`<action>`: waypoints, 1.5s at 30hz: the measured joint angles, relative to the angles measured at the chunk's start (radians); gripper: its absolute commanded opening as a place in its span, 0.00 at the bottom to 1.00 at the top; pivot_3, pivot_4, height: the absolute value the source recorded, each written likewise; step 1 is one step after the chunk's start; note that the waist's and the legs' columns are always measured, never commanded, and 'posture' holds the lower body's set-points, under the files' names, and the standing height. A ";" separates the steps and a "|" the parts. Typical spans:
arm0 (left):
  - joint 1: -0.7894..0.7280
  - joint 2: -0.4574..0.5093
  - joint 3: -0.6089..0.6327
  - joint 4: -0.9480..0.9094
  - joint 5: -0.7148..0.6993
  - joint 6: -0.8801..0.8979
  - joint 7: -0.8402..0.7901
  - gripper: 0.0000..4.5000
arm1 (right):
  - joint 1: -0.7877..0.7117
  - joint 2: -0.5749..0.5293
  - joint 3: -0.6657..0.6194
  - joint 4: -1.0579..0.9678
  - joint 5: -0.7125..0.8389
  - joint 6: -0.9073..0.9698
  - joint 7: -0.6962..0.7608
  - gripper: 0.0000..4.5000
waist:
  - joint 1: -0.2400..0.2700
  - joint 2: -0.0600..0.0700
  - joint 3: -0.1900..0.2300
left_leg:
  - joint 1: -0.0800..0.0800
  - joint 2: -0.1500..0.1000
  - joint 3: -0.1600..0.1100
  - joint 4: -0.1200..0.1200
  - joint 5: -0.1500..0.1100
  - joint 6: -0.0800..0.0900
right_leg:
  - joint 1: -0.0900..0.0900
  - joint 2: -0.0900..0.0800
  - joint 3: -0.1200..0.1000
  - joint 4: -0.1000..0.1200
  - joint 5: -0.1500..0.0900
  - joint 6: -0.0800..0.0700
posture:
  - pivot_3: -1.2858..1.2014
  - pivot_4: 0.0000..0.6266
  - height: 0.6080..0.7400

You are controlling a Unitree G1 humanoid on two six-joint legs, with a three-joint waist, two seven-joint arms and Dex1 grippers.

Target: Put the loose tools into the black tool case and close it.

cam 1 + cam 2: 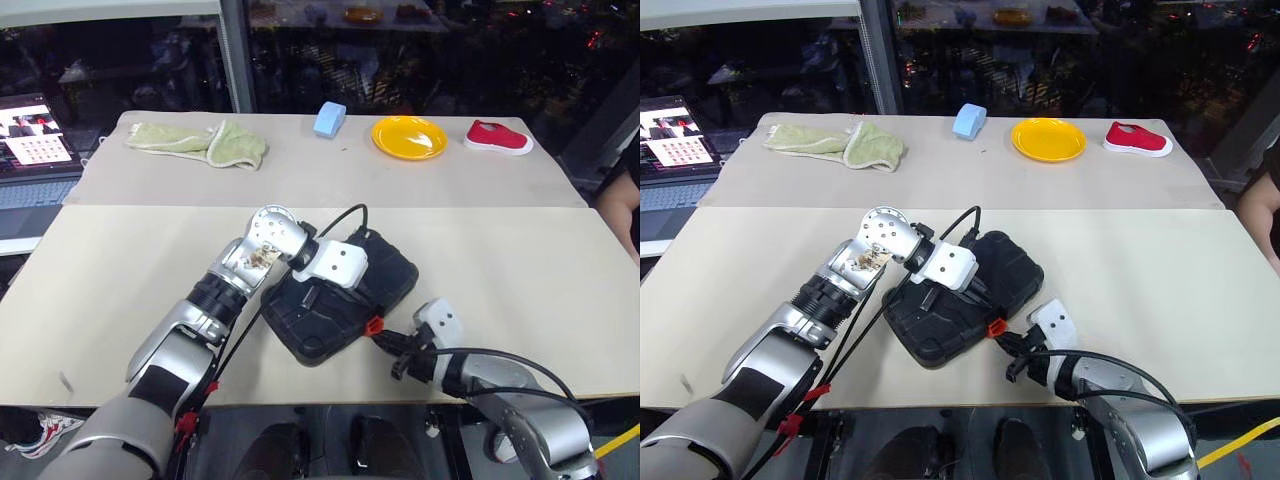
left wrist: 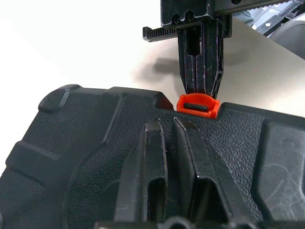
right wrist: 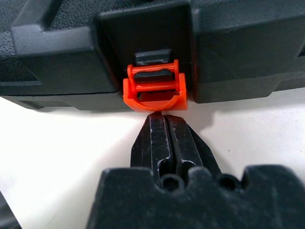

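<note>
Tabletop (image 1: 120, 270) bears closed black tool case (image 1: 330, 330), orange latch (image 1: 373, 325) facing right gripper (image 1: 392, 345).

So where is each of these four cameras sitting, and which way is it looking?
Left and right eye views: on the head, looking forward and down at the table; both arms show, the left gripper resting on the closed black tool case.
Left wrist view: on the left wrist, looking across the case lid; its own fingers lie together on it.
Right wrist view: on the right wrist, facing the case's front edge; the right gripper is shut.
Shared: both wrist views show the orange latch.
</note>
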 measured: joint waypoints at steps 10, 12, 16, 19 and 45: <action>0.003 0.005 0.005 -0.001 0.001 -0.001 0.009 0.11 | -0.011 -0.033 -0.011 -0.047 0.032 0.036 0.003 0.00 | 0.000 0.000 0.000 | -0.002 0.000 0.000 0.000 0.000 0.001 | -0.001 0.000 0.000 0.000 0.000 0.000 | 0.52 0.24 0.94; 0.003 0.007 0.006 -0.002 0.002 0.000 0.013 0.11 | -0.011 -0.051 -0.028 -0.077 0.051 0.046 0.008 0.00 | 0.000 0.000 0.000 | -0.002 0.000 0.000 0.000 0.000 0.001 | -0.001 0.000 0.000 0.000 0.000 0.000 | 0.52 0.24 0.94; 0.005 -0.002 0.006 0.003 0.015 0.000 0.018 0.10 | -0.007 -0.054 -0.095 -0.205 0.080 0.014 0.002 0.06 | 0.006 0.003 -0.002 | 0.000 0.000 0.000 0.000 -0.001 0.002 | 0.001 0.000 0.000 -0.001 -0.001 0.001 | 0.52 0.24 0.94; 0.012 -0.021 0.004 -0.001 0.016 -0.001 0.020 0.09 | 0.055 -0.048 -0.106 -0.227 0.087 0.006 -0.017 0.26 | 0.026 0.001 -0.003 | 0.000 -0.001 -0.002 0.000 -0.002 0.005 | 0.001 0.000 -0.002 -0.001 0.001 -0.001 | 0.52 0.24 0.94; -0.022 -0.034 0.003 0.069 0.016 -0.040 0.001 0.09 | 0.140 0.009 -0.071 -0.124 0.007 -0.058 -0.109 0.69 | 0.027 0.001 -0.004 | 0.001 -0.003 -0.001 0.000 -0.002 0.005 | 0.002 -0.001 -0.001 -0.001 -0.002 0.003 | 0.52 0.24 0.94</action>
